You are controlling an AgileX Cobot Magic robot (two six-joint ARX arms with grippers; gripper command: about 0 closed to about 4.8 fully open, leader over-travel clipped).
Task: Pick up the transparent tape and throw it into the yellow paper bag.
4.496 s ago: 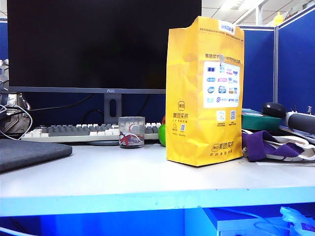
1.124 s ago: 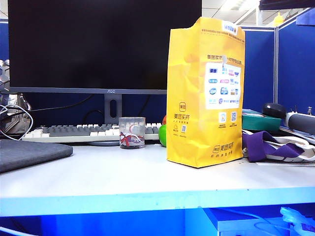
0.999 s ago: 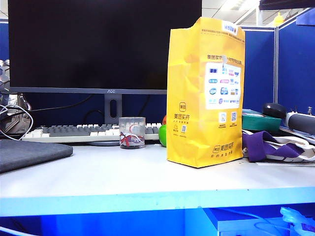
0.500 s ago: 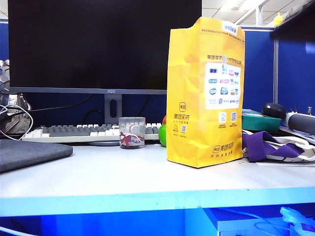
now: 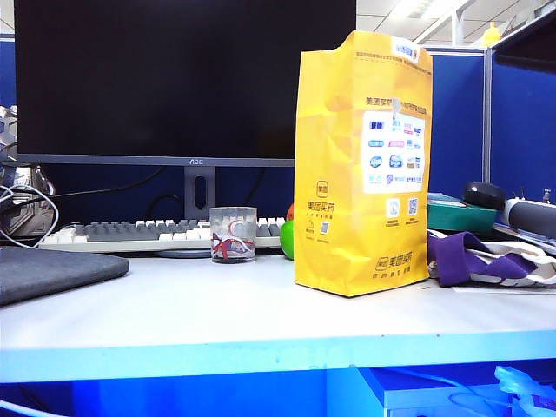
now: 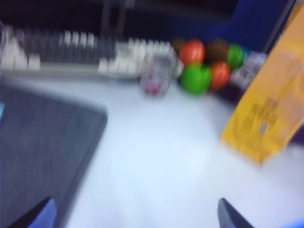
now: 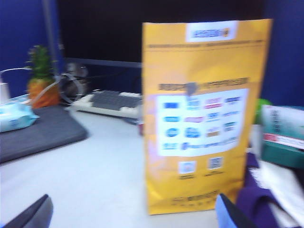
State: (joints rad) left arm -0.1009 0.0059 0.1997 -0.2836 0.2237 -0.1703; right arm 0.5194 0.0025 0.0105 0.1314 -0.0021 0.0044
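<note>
Both the left gripper [image 6: 135, 216] and right gripper [image 7: 135, 213] hover with fingers spread wide and empty over bare white table [image 5: 261, 313] fronting the upright yellow paper bag [image 5: 363, 165].

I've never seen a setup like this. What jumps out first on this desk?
The tall yellow paper bag stands upright right of centre on the white desk, in front of a big dark monitor. Left of it, a small glass cup sits before the keyboard, with green and orange balls beside it. The transparent tape is not visible, and each tool shows only open tips.
</note>
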